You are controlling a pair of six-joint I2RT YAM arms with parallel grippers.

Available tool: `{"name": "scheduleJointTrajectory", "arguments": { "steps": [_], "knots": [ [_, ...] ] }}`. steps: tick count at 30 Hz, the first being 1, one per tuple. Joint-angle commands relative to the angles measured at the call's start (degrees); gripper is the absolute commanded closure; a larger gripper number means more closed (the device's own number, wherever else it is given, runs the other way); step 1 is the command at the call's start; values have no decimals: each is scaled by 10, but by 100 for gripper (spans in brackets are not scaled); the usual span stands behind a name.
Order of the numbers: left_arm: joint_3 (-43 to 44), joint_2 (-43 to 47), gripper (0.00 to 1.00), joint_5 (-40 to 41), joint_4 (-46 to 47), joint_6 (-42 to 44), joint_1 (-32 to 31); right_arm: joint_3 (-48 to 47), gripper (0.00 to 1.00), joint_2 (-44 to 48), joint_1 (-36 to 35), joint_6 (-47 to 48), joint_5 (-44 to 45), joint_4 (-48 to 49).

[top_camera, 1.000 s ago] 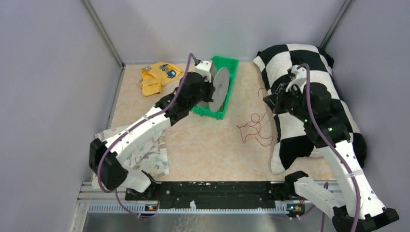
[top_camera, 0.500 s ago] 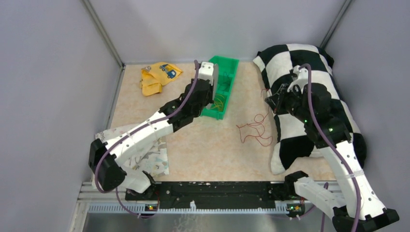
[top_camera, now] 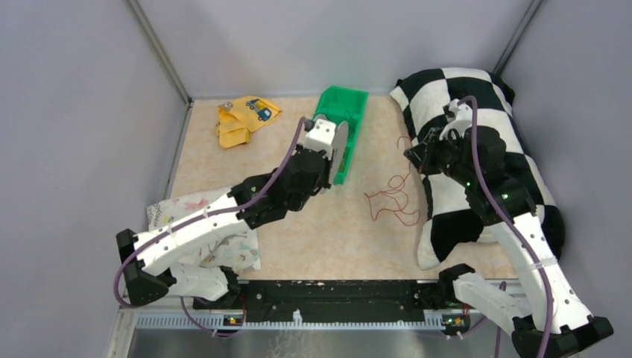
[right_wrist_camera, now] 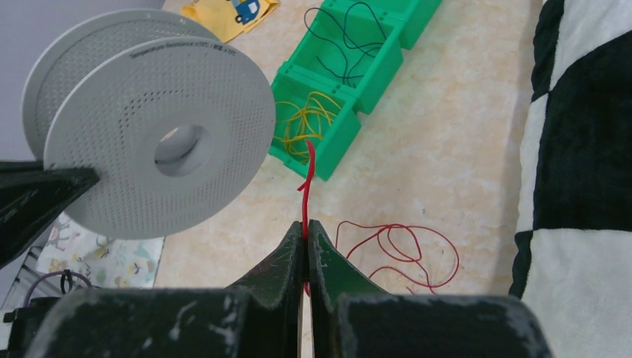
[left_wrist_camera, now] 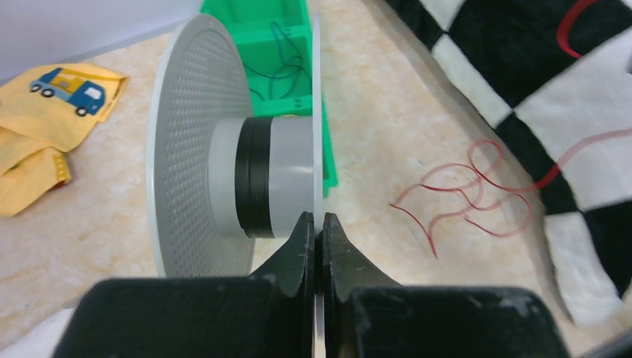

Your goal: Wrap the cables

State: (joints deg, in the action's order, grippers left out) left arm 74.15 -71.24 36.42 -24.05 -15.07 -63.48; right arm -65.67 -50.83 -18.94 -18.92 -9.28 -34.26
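Step in hand: bringing cable end and reel together before winding. The left gripper (left_wrist_camera: 314, 221) pinches the thin flange of the grey spool (left_wrist_camera: 195, 171), held on edge just beside the green bin (left_wrist_camera: 257, 19). The right gripper (right_wrist_camera: 305, 228) is clamped on 1 end of the red cable (right_wrist_camera: 402, 250); its thin, springy loops lie tangled on the table (right_wrist_camera: 447, 134) beside the checked cushion (right_wrist_camera: 589, 149). Next move, as judged: carry that end to the hub between the spool's 2 perforated flanges and anchor it.
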Motion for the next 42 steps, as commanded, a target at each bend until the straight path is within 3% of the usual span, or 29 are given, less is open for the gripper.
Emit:
{"name": "scheduleJointTrajectory", "arguments": {
  "steps": [1, 4, 9, 17, 24, 30, 35, 42],
  "knots": [
    [66, -56, 100, -13, -1, -8, 75, 0, 100, 4, 4, -13, -8, 36],
    [105, -94, 100, 9, -1, -5, 79, 0, 100, 16, 4, -14, 7, 23],
    [137, -120, 100, -27, -9, 12, 87, 9, 100, 36, 4, -10, 24, 5],
    [36, -42, 100, -133, 13, 30, 58, 15, 100, 29, 4, 6, 82, -31],
    [-110, 21, 100, -328, 190, 132, 48, 45, 100, 55, 4, -3, 90, -39],
    [-76, 9, 100, -322, 80, 210, 61, 78, 100, 88, 4, -17, 78, -53],
    [-74, 30, 100, -471, 7, 245, 135, 88, 100, 95, 4, -13, 69, -38],
    [-119, 46, 100, -528, 43, 313, 163, 107, 100, 89, 4, -22, 47, -11]
  ]
}}
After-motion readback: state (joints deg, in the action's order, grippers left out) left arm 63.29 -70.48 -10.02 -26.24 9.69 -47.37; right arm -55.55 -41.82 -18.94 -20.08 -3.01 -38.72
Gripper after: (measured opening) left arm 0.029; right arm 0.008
